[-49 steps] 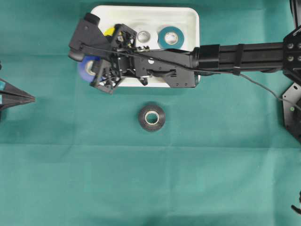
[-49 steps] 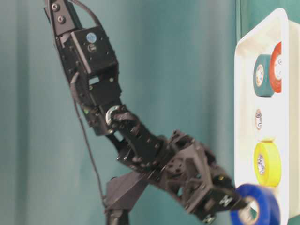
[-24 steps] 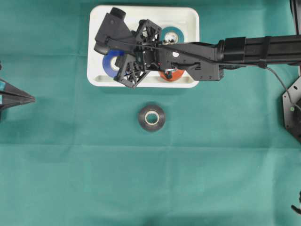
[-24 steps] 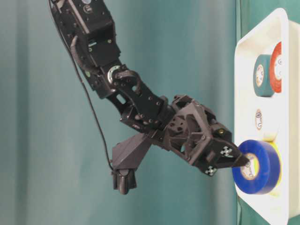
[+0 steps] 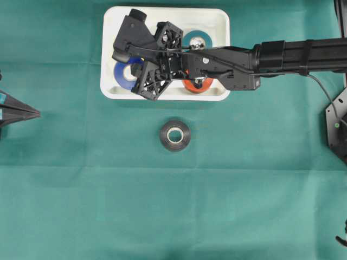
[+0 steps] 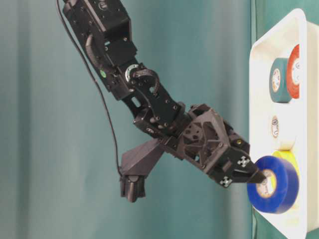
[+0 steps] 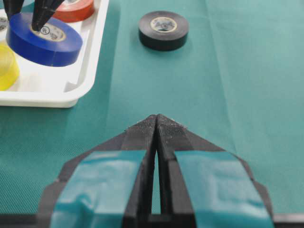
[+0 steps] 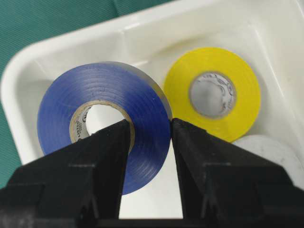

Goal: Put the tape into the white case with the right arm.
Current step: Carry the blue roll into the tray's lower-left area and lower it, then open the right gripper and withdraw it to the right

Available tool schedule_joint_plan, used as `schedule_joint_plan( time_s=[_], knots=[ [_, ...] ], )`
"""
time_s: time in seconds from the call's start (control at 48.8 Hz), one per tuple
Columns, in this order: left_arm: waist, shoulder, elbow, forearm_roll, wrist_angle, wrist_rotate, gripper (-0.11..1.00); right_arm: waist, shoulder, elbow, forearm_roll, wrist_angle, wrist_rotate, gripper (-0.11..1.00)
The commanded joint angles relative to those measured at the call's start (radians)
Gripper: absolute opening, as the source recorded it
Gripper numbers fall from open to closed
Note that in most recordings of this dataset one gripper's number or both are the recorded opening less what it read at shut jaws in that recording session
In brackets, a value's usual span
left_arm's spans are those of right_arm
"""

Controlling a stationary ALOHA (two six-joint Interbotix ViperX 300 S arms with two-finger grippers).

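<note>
Right gripper [image 8: 147,156]: black, skeletal, two long pointed fingers clenched across the wall of the blue tape roll [image 8: 102,126], one finger through the cardboard core, the other on the outer face. Blue tape roll: held over the near-left part of the white case [image 5: 219,32], inside the rim; whether it rests on the floor cannot be told. Handling, by judgement: light, stiff ring, smooth glossy sides that could slip or swing in a narrow pinch; the wall between core and outer face, as gripped now, is the sound hold. Also in the case: a yellow roll [image 8: 213,97] just beside the blue one, a red-orange roll [image 7: 71,9], a teal roll [image 6: 279,79], and a white roll [image 6: 276,127]. On the green cloth [image 5: 162,216], near the case and apart from it: a black roll [image 5: 174,135], lying flat, not yet put in. Left gripper [image 7: 156,128]: teal-marked, fingers pressed together, grasping nothing, parked at the left edge, well apart.
</note>
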Motion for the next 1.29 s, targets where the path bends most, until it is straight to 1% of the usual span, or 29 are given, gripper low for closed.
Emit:
schedule_joint_plan(
  time_s=[0.0, 0.041, 0.062, 0.123, 0.185, 0.308, 0.328, 0.41, 0.533, 0.615, 0.82, 1.066, 1.271],
  knots=[
    [0.002, 0.008, -0.009, -0.002, -0.011, 0.0, 0.0, 0.0, -0.034, -0.008, -0.003, -0.006, 0.003, 0.01],
    [0.002, 0.008, -0.011, -0.002, -0.009, 0.0, 0.0, 0.0, -0.034, -0.006, -0.006, -0.006, 0.003, 0.02],
    [0.002, 0.008, -0.011, -0.002, -0.009, 0.0, 0.0, 0.0, -0.034, -0.003, -0.006, -0.006, 0.003, 0.05],
    [0.002, 0.008, -0.011, -0.002, -0.011, 0.0, 0.0, 0.0, -0.034, -0.003, -0.009, -0.006, 0.002, 0.16],
    [0.002, 0.008, -0.011, -0.002, -0.009, 0.0, 0.0, 0.0, -0.035, 0.0, -0.009, -0.011, -0.005, 0.31],
    [0.002, 0.008, -0.011, -0.002, -0.009, 0.0, 0.0, 0.003, -0.038, 0.005, -0.009, -0.012, -0.005, 0.68],
    [0.002, 0.008, -0.011, -0.002, -0.011, 0.0, 0.0, 0.005, -0.041, 0.006, -0.009, -0.014, -0.005, 0.68],
    [0.002, 0.008, -0.009, -0.002, -0.011, 0.0, 0.0, 0.005, -0.051, 0.017, -0.009, -0.015, -0.005, 0.57],
    [0.002, 0.008, -0.009, -0.002, -0.011, 0.0, 0.0, 0.005, -0.086, 0.049, -0.009, -0.015, -0.005, 0.56],
    [0.003, 0.008, -0.009, -0.002, -0.009, 0.0, 0.0, 0.006, -0.126, 0.089, -0.009, -0.015, -0.005, 0.56],
    [0.002, 0.008, -0.011, -0.002, -0.009, 0.0, 0.0, 0.008, -0.258, 0.25, -0.009, -0.031, -0.006, 0.56],
    [0.002, 0.008, -0.011, -0.002, -0.009, 0.0, 0.0, 0.008, -0.399, 0.46, -0.009, -0.144, -0.005, 0.56],
    [0.002, 0.008, -0.011, -0.002, -0.011, 0.0, 0.0, 0.005, -0.526, 0.623, -0.009, -0.192, -0.005, 0.56]
  ],
)
